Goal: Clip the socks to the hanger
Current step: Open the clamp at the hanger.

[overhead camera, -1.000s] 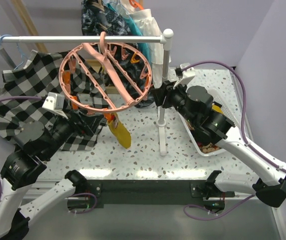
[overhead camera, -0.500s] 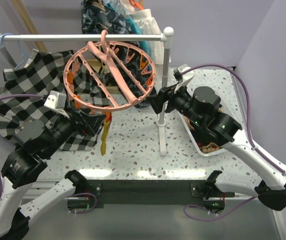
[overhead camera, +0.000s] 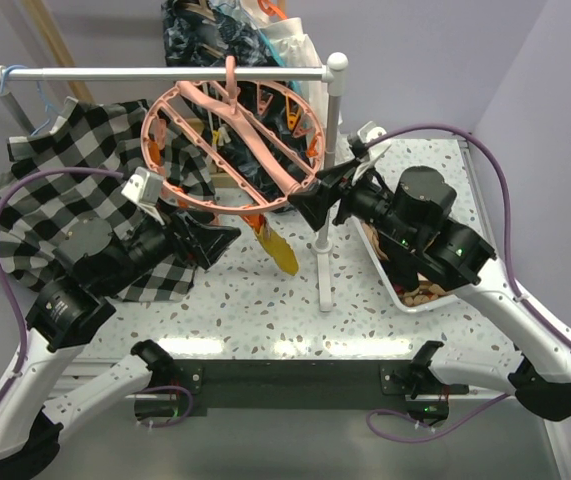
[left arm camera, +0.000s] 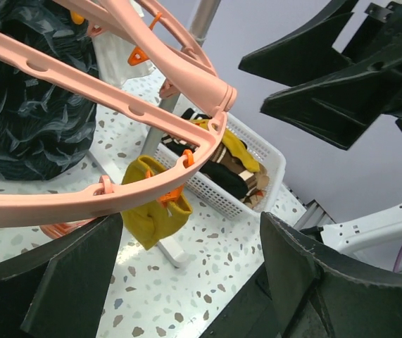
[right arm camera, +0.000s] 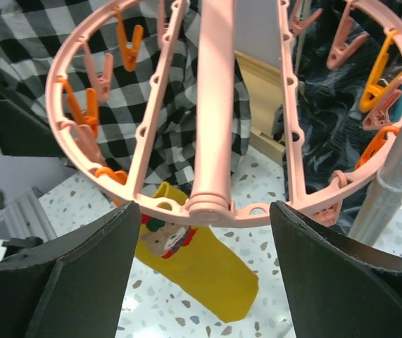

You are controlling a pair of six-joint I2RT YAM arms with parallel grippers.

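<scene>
The salmon-pink round hanger (overhead camera: 233, 150) hangs tilted from the white rail; it also shows in the left wrist view (left arm camera: 109, 77) and the right wrist view (right arm camera: 211, 105). A mustard yellow sock (overhead camera: 277, 248) hangs from an orange clip under its near rim, and it shows in both wrist views (left arm camera: 153, 215) (right arm camera: 208, 271). More socks (left arm camera: 232, 162) lie in the white basket (overhead camera: 390, 275). My left gripper (overhead camera: 220, 238) is open and empty, below the ring's near-left rim. My right gripper (overhead camera: 310, 193) is open, with its jaws standing either side of the ring's near-right rim (right arm camera: 204, 208).
The white rail (overhead camera: 115, 74) rests on an upright post (overhead camera: 323, 220) with a foot on the speckled table. A black-and-white checkered shirt (overhead camera: 50, 180) hangs at the left on a blue hanger (overhead camera: 10, 85). Dark patterned garments (overhead camera: 210, 30) hang behind the rail.
The hanger has turned and shifted right, and the yellow sock has swung right with it. My left gripper has risen and moved right. My right gripper has risen slightly by the rim.
</scene>
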